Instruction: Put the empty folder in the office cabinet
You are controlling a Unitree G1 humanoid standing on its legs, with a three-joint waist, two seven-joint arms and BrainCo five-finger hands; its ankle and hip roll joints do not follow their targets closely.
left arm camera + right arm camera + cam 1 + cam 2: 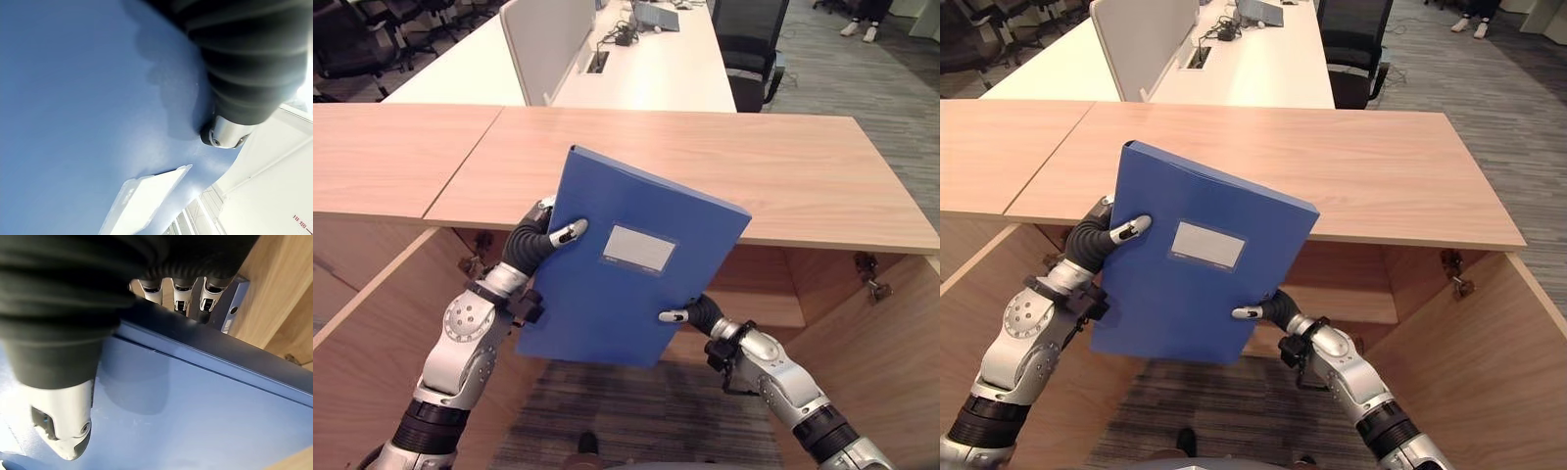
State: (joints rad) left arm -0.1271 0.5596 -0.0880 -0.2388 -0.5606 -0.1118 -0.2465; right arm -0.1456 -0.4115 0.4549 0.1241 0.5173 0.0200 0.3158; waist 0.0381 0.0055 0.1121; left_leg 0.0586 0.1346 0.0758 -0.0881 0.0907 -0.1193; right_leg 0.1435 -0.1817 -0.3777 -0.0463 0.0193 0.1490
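Only the left hand is gripping the blue folder point(631, 259) above the open cabinet point(862, 323): left hand point(540, 240) pinching its upper left edge, right hand point(690, 313) open, fingers point(181, 296) behind its lower edge, thumb in front.

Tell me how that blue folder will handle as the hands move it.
The blue folder probably stays stiff: it shows flat and unbent, pinched by the left hand only. Its smooth glossy cover may slip. Likely light, held at one edge only.
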